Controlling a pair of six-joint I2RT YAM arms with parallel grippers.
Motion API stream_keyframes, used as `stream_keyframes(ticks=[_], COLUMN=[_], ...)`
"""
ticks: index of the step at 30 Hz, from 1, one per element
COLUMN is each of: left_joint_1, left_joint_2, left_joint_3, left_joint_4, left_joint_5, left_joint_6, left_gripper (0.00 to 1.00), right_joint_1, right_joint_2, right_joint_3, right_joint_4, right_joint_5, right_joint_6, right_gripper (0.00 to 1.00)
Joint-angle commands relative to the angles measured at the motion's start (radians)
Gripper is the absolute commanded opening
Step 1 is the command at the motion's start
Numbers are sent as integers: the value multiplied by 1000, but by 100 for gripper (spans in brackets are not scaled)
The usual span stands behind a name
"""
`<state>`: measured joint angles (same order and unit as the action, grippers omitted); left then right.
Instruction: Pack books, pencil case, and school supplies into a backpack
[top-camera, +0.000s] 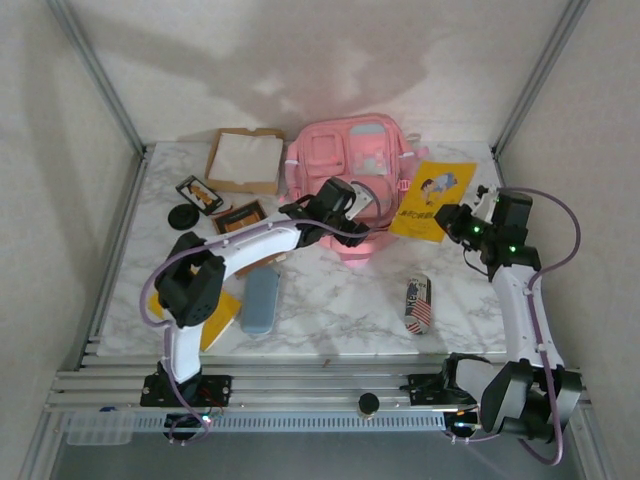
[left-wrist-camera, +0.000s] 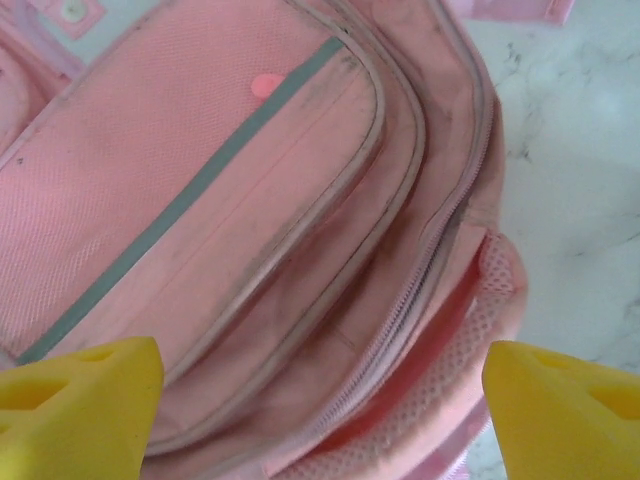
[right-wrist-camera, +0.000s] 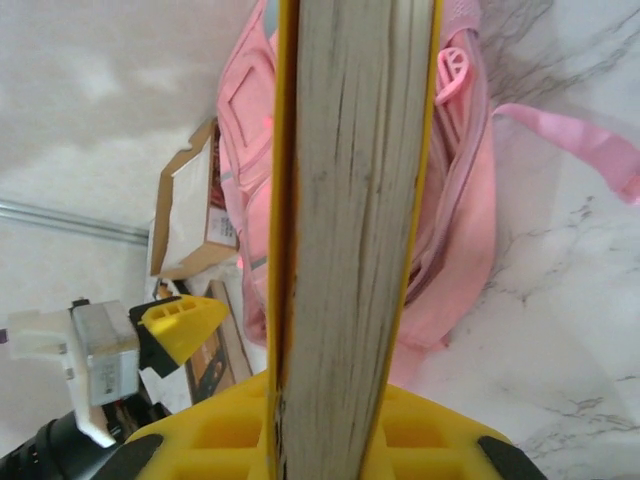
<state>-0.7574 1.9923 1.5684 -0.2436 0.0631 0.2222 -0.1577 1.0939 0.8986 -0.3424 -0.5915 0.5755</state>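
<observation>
Yellow book (right-wrist-camera: 352, 200) clamped in right gripper (top-camera: 455, 222); left gripper (left-wrist-camera: 320, 400) spread wide over backpack (left-wrist-camera: 200, 180).

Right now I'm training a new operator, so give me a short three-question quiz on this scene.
1. True or false: the left gripper is open over the backpack.
2. What does the right gripper grip? A) grey-blue pencil case B) large yellow book C) black disc
3. Fill in: in the top view, the cardboard tray lies to the backpack's ____.
Key: 1 true; 2 B; 3 left.
</observation>
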Motion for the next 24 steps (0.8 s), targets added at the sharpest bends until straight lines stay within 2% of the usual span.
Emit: stream_keyframes(ticks=[1,17,21,24], left_joint_1=[10,54,71,85], left_joint_2=[75,417,472,491], left_joint_3=[110,509,591,634], left_joint_4=[-69,-245,-265,-270], left_joint_5=[-26,-42,-46,-40], left_joint_6=[110,173,179,176], left_gripper=[83,83,75,59], right_joint_1=[-27,-35,-34,-35], right_joint_2=[-9,-20,-22,-25], right_joint_3=[-3,-17,-20,-24], right_joint_4=[42,51,50,52], right_joint_5=[-25,-48,-47,-51], right_joint_6=[-26,-19,-19,-21], right_gripper=[0,0,0,0])
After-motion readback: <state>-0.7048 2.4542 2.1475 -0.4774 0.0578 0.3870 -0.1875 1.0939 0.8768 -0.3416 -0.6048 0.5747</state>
